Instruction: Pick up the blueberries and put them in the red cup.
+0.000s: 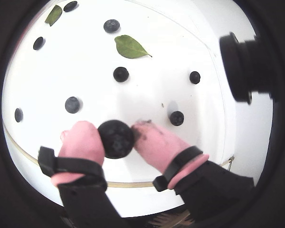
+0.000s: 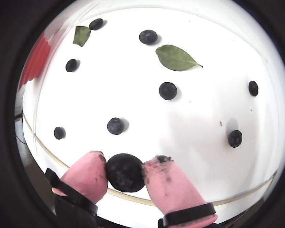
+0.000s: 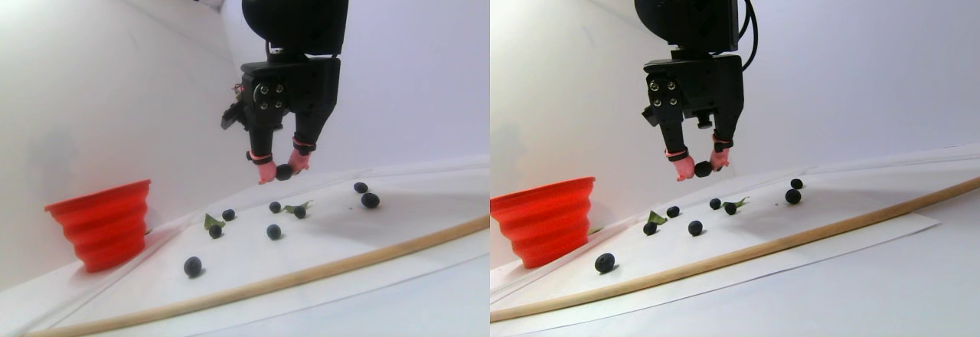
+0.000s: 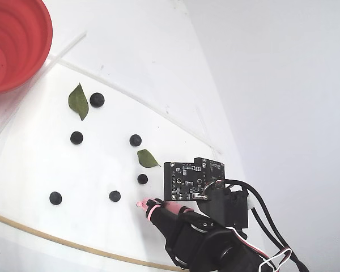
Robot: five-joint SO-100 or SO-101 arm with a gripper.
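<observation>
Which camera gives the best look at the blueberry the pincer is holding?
A wrist view: the held blueberry fills the foreground, pinched between the pink fingertips of the pincer. The other wrist view shows much the same. The stereo pair shows it small, lifted above the sheet. In the fixed view the arm hides it.

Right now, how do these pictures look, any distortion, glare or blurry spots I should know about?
Both wrist views are fisheye circles with black corners, bending the wooden strip; the blueberry in the claw looms large yet stays fairly sharp. In the stereo pair view, soft shadows fall beside the red cup under even light. In the fixed view the white sheet is bright, nearly washed out.
</observation>
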